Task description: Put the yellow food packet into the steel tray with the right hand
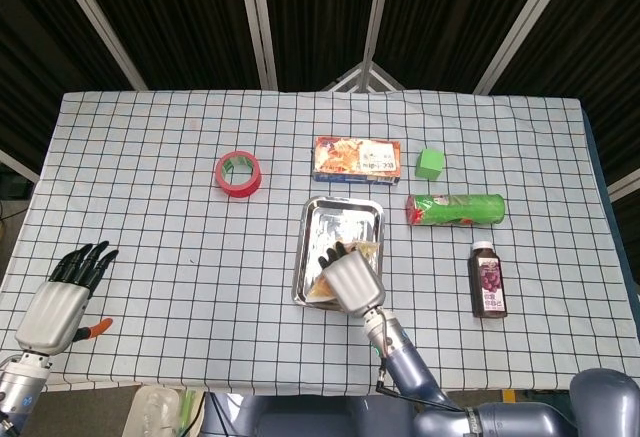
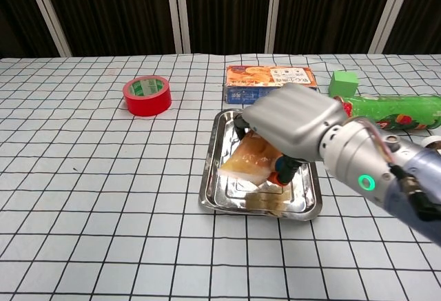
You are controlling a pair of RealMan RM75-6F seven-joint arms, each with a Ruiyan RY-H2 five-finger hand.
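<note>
My right hand (image 2: 293,125) (image 1: 348,278) holds the yellow food packet (image 2: 249,161) (image 1: 322,292) over the steel tray (image 2: 220,133) (image 1: 318,219), which lies in the table's middle. The packet hangs tilted under the palm, low inside the tray's near half; I cannot tell whether it touches the bottom. My left hand (image 1: 66,293) rests at the table's near left corner with its fingers spread and nothing in it. It does not show in the chest view.
Behind the tray lies an orange snack box (image 2: 271,84) (image 1: 356,159). A green cube (image 2: 343,83) and a green chip can (image 2: 393,112) (image 1: 455,209) lie at the right. A dark juice bottle (image 1: 487,279) stands near the right front. A red tape roll (image 2: 147,96) (image 1: 238,174) sits at the left.
</note>
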